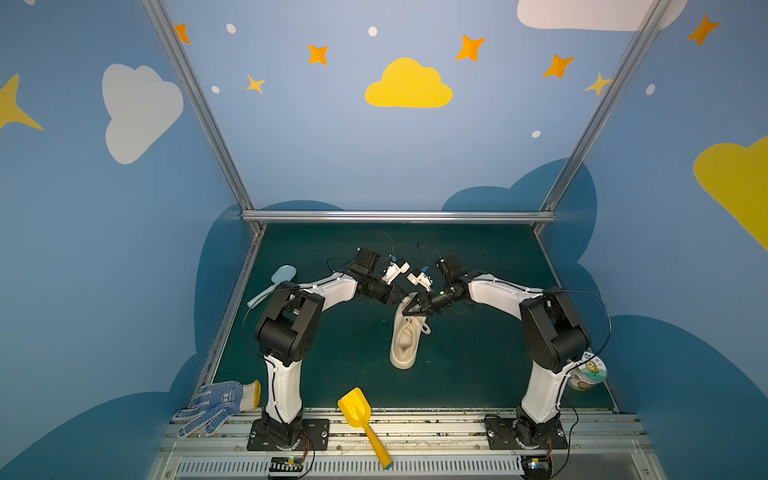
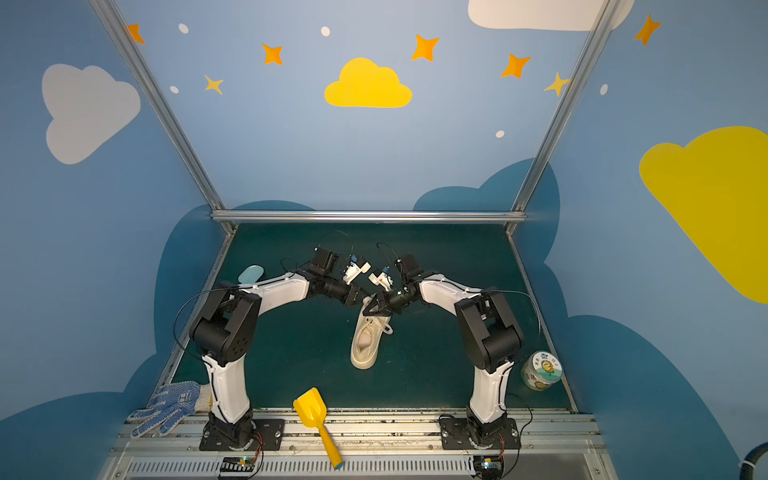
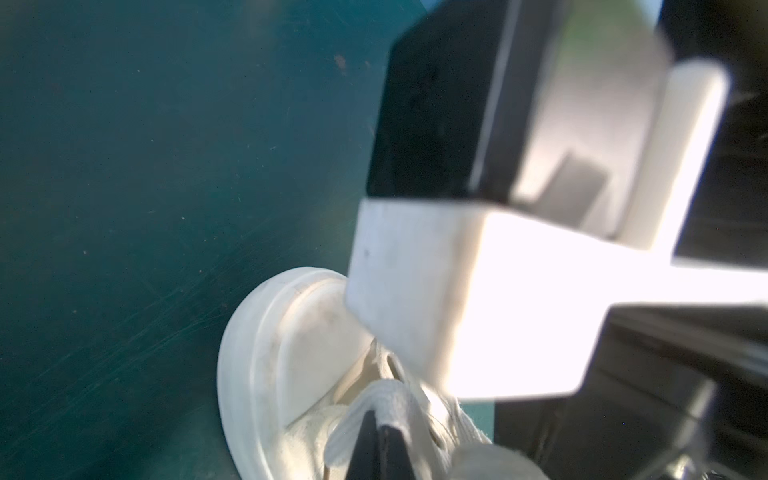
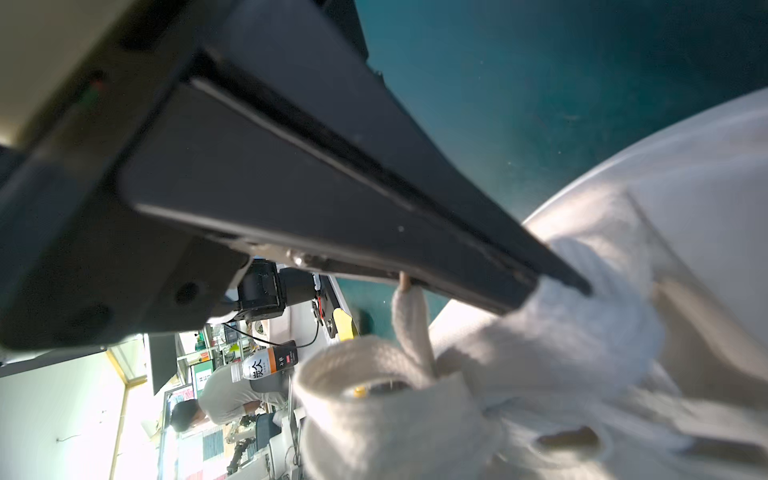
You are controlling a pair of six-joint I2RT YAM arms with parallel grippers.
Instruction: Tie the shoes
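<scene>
Dark green table mat (image 1: pixel 478 270) is seen across the lower middle of both top views. A cream low-top sneaker with thick pale sole (image 1: pixel 404 353) is found at the mat's centre, toe pointed up-frame. Right gripper (image 1: pixel 409 309) and left gripper (image 3: pixel 376 446) are met over the toe end. Jaws of both are noted closed, each pinched on the flat cream laces (image 4: pixel 582 332).
</scene>
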